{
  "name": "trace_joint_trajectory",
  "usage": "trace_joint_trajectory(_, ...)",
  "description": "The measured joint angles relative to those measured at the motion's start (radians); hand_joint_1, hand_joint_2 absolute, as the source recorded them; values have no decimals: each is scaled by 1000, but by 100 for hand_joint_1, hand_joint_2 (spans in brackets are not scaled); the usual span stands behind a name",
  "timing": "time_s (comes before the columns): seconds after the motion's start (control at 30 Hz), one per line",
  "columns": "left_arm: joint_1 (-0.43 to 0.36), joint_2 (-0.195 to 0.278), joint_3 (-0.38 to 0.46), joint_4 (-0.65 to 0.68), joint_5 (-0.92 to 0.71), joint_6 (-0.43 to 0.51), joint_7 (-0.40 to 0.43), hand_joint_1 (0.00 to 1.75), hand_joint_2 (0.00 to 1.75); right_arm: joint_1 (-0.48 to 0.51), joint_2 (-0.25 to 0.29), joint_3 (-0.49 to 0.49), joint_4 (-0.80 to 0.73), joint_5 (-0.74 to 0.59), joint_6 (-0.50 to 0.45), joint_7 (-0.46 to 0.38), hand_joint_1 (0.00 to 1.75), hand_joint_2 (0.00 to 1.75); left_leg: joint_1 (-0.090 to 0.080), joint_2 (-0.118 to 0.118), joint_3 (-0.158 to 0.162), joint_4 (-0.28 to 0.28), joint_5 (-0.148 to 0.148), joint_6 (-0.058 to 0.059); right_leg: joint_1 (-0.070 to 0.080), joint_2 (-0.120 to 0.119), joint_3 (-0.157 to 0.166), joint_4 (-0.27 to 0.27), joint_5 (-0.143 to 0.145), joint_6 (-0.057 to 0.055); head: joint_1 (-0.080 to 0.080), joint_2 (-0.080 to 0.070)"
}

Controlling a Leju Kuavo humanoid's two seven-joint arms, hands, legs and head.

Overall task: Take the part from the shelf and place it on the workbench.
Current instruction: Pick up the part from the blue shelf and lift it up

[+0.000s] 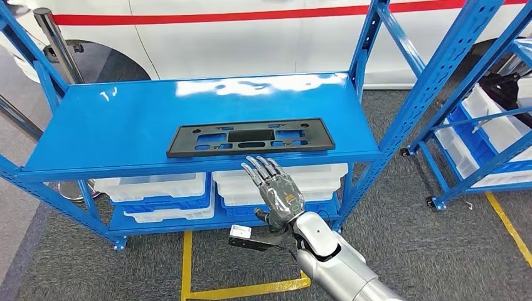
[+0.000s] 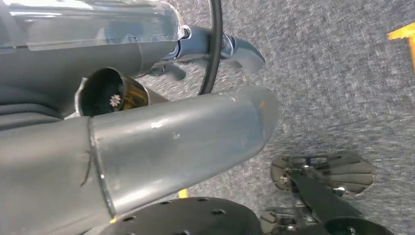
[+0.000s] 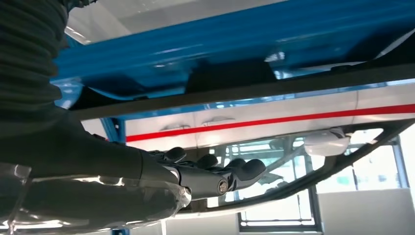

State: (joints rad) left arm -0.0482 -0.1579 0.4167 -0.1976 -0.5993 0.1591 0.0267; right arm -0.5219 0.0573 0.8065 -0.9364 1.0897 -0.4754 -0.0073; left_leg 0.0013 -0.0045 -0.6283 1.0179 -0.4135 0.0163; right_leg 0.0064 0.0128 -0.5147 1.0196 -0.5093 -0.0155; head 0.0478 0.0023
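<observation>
The part [image 1: 251,137] is a flat black rectangular frame with several cut-outs. It lies near the front edge of the blue shelf's top board [image 1: 125,119]. My right hand [image 1: 279,191] is raised in front of the shelf, just below that front edge and under the part's middle. Its fingers are stretched out toward the shelf and hold nothing. In the right wrist view the same hand [image 3: 210,174] has its dark fingers extended close to the blue shelf board [image 3: 244,39], not touching it. My left hand [image 2: 171,142] hangs over the grey carpet with nothing in it.
White bins [image 1: 157,188] fill the lower shelf level. A second blue rack [image 1: 477,125] with bins stands at the right. A white vehicle with a red stripe [image 1: 219,31] is behind the shelf. Yellow tape [image 1: 188,263] marks the carpet, and a metal post [image 1: 56,44] stands at the far left.
</observation>
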Motion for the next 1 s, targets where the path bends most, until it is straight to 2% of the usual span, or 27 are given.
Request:
trace_joint_trajectory(0.07, 1, 0, 0, 0, -1, 0, 0, 0, 0, 0, 0, -1, 0, 1, 0, 0, 0, 175, 4, 0, 19, -11, 1, 12, -1, -1, 1, 20, -6, 11, 0, 0)
trace_joint_trajectory(0.1, 1, 0, 1, 0, -1, -2, -1, 0, 0, -1, 0, -2, 0, 1, -1, 0, 0, 175, 6, 0, 30, -15, -1, 17, -2, -2, -14, 52, -15, 16, 0, 0)
trace_joint_trajectory(0.13, 0, 0, 1, 0, -1, -5, -2, 0, 0, -1, 0, -3, 1, 1, -1, 0, 0, 175, 7, 1, 37, -18, -3, 21, -5, -3, -44, 104, -30, 21, 1, 0)
trace_joint_trajectory(0.2, -2, 0, 1, 0, 0, -11, -7, 0, 0, 2, -1, -4, 4, 0, -1, -2, 0, 175, 7, 0, 46, -18, -14, 24, -9, -5, -129, 228, -77, 29, 1, 0)
trace_joint_trajectory(0.23, -2, 0, 1, 0, 0, -13, -8, 0, 0, 6, -1, -4, 6, 0, -1, -3, 0, 175, 7, -1, 52, -17, -21, 24, -11, -5, -164, 266, -92, 32, 1, 0)
trace_joint_trajectory(0.27, -2, 1, 1, 0, 0, -13, -8, 0, 0, 8, -2, -4, 9, 0, -1, -4, 0, 175, 7, -2, 60, -17, -28, 24, -12, -6, -184, 273, -87, 33, 1, 0)
trace_joint_trajectory(0.3, -1, 1, 2, 0, 0, -13, -8, 0, 0, 10, -2, -4, 11, 0, -1, -4, 0, 175, 7, -2, 71, -17, -37, 23, -13, -6, -186, 242, -54, 32, 1, 0)
trace_joint_trajectory(0.37, 0, 1, 2, 0, -1, -13, -7, 0, 0, 10, -2, -5, 13, 0, -1, -5, 0, 175, 7, -2, 93, -16, -54, 20, -11, -7, -156, 115, 49, 24, 1, 0)
trace_joint_trajectory(0.4, 0, 0, 2, 1, -1, -13, -7, 0, 0, 10, -3, -6, 14, 0, -1, -5, 0, 175, 6, -3, 100, -15, -61, 17, -8, -7, -141, 59, 80, 18, 1, 0)
trace_joint_trajectory(0.43, -2, 0, 2, 1, -2, -13, -6, 0, 0, 9, -3, -7, 15, 0, -1, -6, 0, 175, 6, -4, 103, -15, -67, 12, -4, -7, -131, 24, 98, 11, 1, 0)
trace_joint_trajectory(0.47, -3, -1, 2, 1, -2, -13, -6, 0, 0, 9, -3, -8, 17, 0, -1, -7, 0, 175, 5, -4, 104, -13, -70, 6, -1, -7, -128, 9, 100, 5, 1, 0)
trace_joint_trajectory(0.5, -4, -1, 3, 2, -2, -13, -5, 0, 0, 9, -4, -8, 18, 0, -1, -8, 0, 175, 3, -4, 105, -11, -71, 3, 0, -7, -125, 4, 99, 4, 1, 0)
trace_joint_trajectory(0.6, -6, 0, 4, 2, -2, -13, -4, 0, 0, 10, -3, -9, 19, 0, -1, -13, 0, 175, 3, -2, 113, -15, -77, 9, -2, -2, -116, -1, 107, 6, 0, 0)
trace_joint_trajectory(0.73, -8, 1, 5, 2, -9, -12, -5, 0, 0, 10, -1, -9, 16, 2, 5, -23, 0, 175, 4, -2, 121, -25, -86, 9, -1, -2, -114, 2, 99, -3, 0, 0)
trace_joint_trajectory(0.9, -8, 1, 6, 2, -20, -8, -6, 0, 0, 18, 0, -8, -6, 5, 29, -38, 0, 175, 3, -2, 118, -23, -88, 11, -3, -2, -115, 3, 99, -2, 0, 0)
trace_joint_trajectory(1.0, -9, 1, 6, 2, -23, -5, -6, 0, 0, 20, 4, -6, -27, 2, 37, -46, 0, 175, 5, -2, 123, -35, -79, 16, -2, -2, -111, -3, 104, 4, 0, 0)
